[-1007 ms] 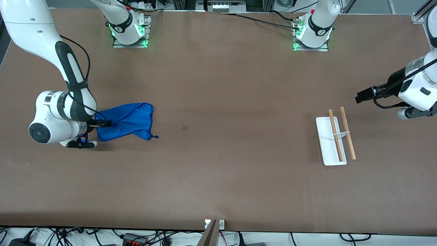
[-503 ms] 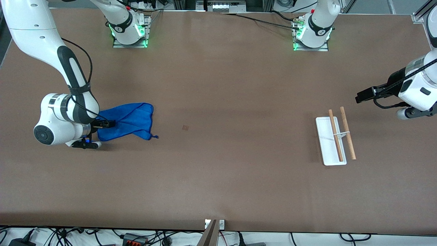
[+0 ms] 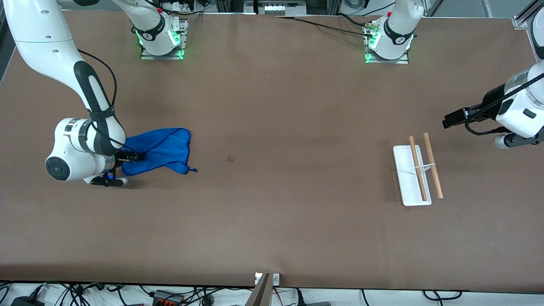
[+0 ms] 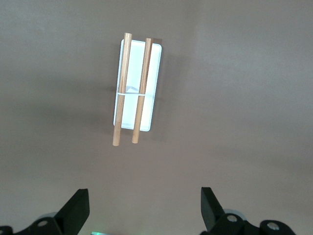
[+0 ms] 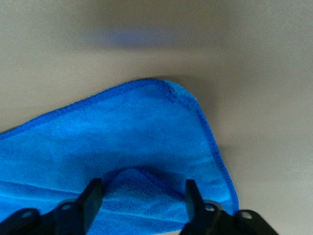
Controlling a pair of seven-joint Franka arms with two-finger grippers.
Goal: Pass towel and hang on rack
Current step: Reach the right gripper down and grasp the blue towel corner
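A blue towel (image 3: pixel 163 151) lies crumpled on the brown table toward the right arm's end. My right gripper (image 3: pixel 132 157) is low at the towel's edge. In the right wrist view the gripper (image 5: pixel 142 188) is open, its fingers astride a raised fold of the towel (image 5: pixel 122 132). The rack (image 3: pixel 418 172), a white base with two wooden rods, stands toward the left arm's end. My left gripper (image 3: pixel 447 121) hangs open and empty in the air beside the rack. The left wrist view shows the gripper (image 4: pixel 145 198) open and the rack (image 4: pixel 136 90) below it.
A small brown mark (image 3: pixel 230 159) lies on the table (image 3: pixel 276 212) between the towel and the rack. The arm bases (image 3: pixel 161 38) stand along the edge farthest from the front camera.
The right arm has shifted slightly toward the towel, pushing its gripper farther onto the towel's edge. The towel, rack and left arm have not moved.
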